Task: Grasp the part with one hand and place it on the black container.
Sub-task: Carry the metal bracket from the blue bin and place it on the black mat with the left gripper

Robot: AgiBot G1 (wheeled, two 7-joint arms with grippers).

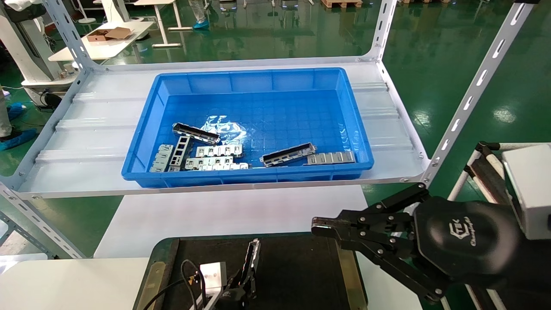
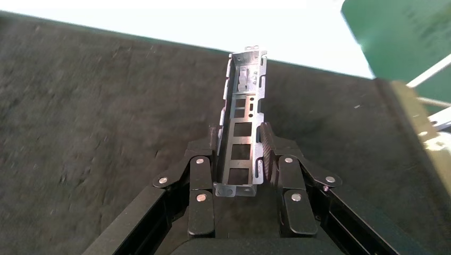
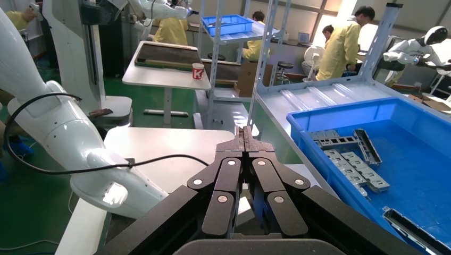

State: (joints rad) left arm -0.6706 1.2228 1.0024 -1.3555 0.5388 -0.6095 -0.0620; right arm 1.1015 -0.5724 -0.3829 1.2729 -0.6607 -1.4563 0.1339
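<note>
My left gripper [image 2: 242,143] is shut on the part [image 2: 242,127], a slim grey metal channel bar with rectangular cutouts. It holds the bar just above the matte surface of the black container [image 2: 95,122]. In the head view the left gripper [image 1: 247,275] and the part [image 1: 252,258] are low at the front, over the black container [image 1: 297,271] with its olive rim strips. My right gripper [image 1: 320,226] hangs shut and empty over the container's right side; its fingers [image 3: 245,139] are pressed together.
A deep blue bin [image 1: 146,129] stands on the white shelf [image 1: 86,129] behind the container, holding several more channel bars [image 1: 287,154], lying different ways up. Shelf uprights [image 1: 473,94] rise at the right. A white table [image 1: 232,211] lies between shelf and container.
</note>
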